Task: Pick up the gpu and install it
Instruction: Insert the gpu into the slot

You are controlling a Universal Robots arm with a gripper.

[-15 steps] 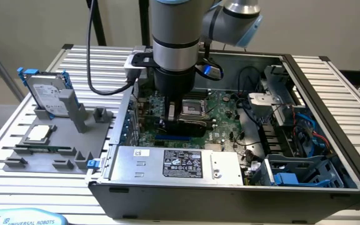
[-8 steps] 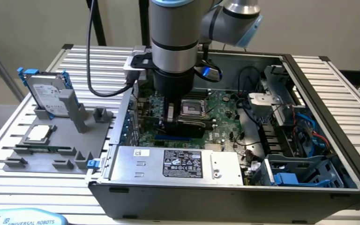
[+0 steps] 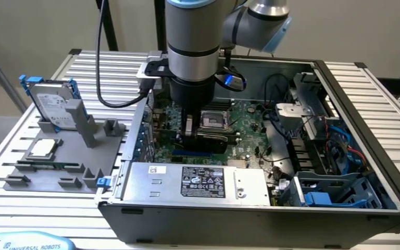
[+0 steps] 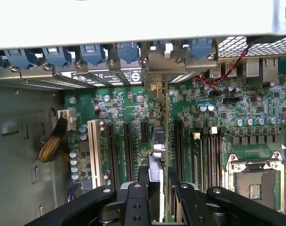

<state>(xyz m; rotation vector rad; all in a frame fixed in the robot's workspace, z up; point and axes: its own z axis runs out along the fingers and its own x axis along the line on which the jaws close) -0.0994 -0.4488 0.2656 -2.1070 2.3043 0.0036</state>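
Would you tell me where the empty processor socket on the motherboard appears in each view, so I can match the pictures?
Exterior view: the processor socket sits mid-motherboard, just to the exterior view's right of the arm's lower end.
Wrist view: the socket lies across the memory slots from the tool.
Shared landmark: the tool, gripping the gpu edge-on, close beside the socket.

Arm (image 3: 193, 47) hides gpu's (image 4: 158, 155) upper part; computer case (image 3: 366, 104) is cut off at the exterior view's right.
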